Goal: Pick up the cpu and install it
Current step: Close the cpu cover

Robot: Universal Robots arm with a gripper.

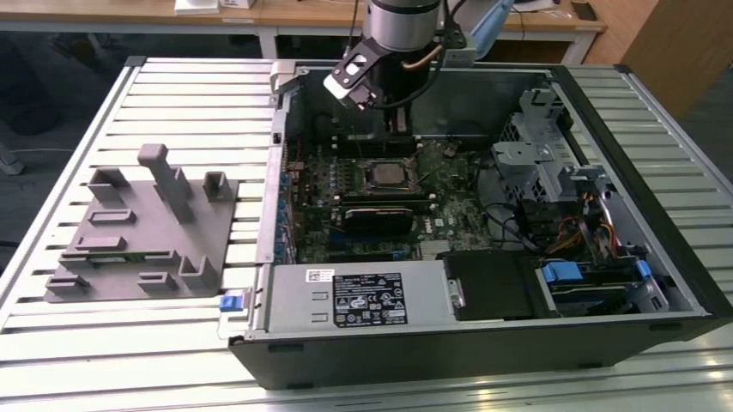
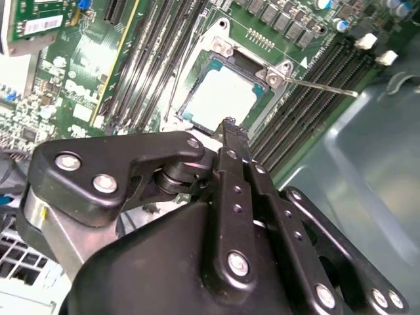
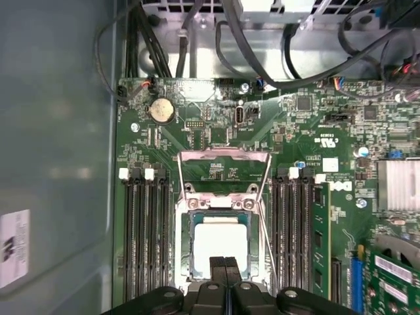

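1. The slatted table (image 1: pixel 103 360) is cut off at every edge of the exterior view but the top.
2. The open computer case (image 1: pixel 481 352) lies on the table. Its near wall hides the lowest part of the interior.
3. The arm (image 1: pixel 401 26) is cut off at the top of the exterior view and reaches down into the case.
4. The grey fixture (image 1: pixel 143 232) sits on the table at the exterior view's left, just beside the case. What its slots hold is too small to tell.
5. The motherboard (image 3: pixel 197 131) is crossed along one edge by black cables. Its white print is too fine to make out.
6. A white label (image 1: pixel 360 296) on the metal box in the case carries a barcode and small symbols. A pale sticker (image 3: pixel 14 246) on the case wall is cut by the frame edge.
7. The socket (image 3: pixel 223 197) has its metal frame swung up, and its thin lever (image 2: pixel 321 86) stands free.
8. The gripper (image 3: pixel 225 269) (image 2: pixel 228 128) has its fingers pressed together with nothing between them. The tips are some way above the cpu, clear of it.
9. The cpu (image 3: pixel 220 243) (image 2: pixel 220 98) lies flat in the socket with its pale top up. Glare washes out any marking, and the fingertips hide one edge in both wrist views.
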